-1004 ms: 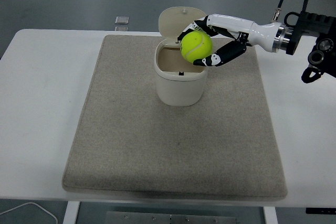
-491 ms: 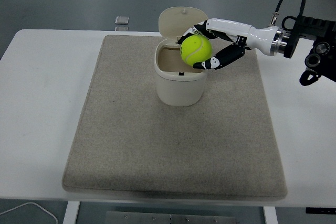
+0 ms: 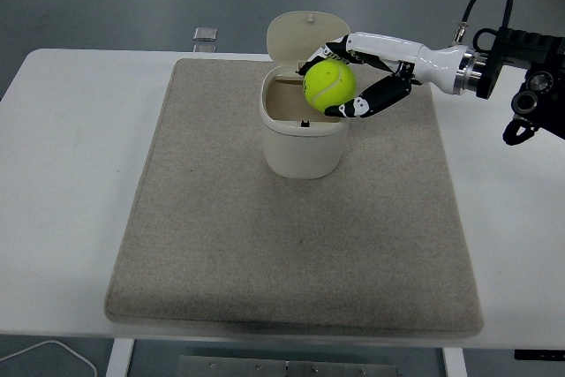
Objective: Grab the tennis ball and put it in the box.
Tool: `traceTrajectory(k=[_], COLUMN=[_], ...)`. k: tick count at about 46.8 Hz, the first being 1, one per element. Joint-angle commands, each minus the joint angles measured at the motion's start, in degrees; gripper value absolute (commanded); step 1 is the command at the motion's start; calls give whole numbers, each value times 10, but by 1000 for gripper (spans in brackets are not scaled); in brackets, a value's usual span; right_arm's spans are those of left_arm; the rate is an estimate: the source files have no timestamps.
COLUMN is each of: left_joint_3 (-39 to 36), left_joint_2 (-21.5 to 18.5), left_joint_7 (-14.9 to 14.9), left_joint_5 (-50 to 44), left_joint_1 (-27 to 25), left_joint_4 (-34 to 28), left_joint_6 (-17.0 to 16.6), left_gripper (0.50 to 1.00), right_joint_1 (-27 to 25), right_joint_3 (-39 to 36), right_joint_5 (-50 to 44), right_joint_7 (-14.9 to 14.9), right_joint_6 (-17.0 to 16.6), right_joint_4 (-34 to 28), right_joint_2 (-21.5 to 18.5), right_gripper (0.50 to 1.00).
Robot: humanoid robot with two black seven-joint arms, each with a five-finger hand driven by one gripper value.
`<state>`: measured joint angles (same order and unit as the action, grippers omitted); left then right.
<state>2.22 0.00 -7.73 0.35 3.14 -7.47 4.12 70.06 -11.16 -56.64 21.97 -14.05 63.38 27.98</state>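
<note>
A yellow-green tennis ball (image 3: 329,83) is held in my right hand (image 3: 346,77), whose fingers curl around it from above and below. The hand holds the ball just over the right part of the opening of a cream box (image 3: 303,136). The box stands upright on the far middle of a beige mat (image 3: 291,245), and its hinged lid (image 3: 305,34) stands open behind it. The right arm reaches in from the right edge. The left arm is out of view.
The beige mat lies on a white table (image 3: 62,174). A small grey object (image 3: 205,34) sits at the table's far edge, left of the box. A white cable (image 3: 44,355) shows below the table's near left edge.
My right hand has moved the ball slightly down, still above the box's opening. In the last half second it has held still.
</note>
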Motion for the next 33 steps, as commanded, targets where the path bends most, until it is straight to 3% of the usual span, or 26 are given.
traceTrajectory(k=[1, 20, 33], left_joint_3=[1, 1, 0], left_joint_2=[0, 0, 0], left_joint_7=[0, 0, 0], left_joint_5=[0, 0, 0], left_joint_1=[-1, 0, -1], left_joint_4=[0, 0, 0], left_joint_6=[0, 0, 0], left_gripper=[992, 992, 992], right_joint_1=[0, 5, 5], right_joint_3=[0, 0, -4], right_joint_5=[-1, 5, 58], right_joint_7=[0, 1, -1], right_joint_6=[0, -16, -127], right_joint_4=[0, -3, 3], right_joint_2=[0, 7, 47], right_gripper=[856, 858, 856])
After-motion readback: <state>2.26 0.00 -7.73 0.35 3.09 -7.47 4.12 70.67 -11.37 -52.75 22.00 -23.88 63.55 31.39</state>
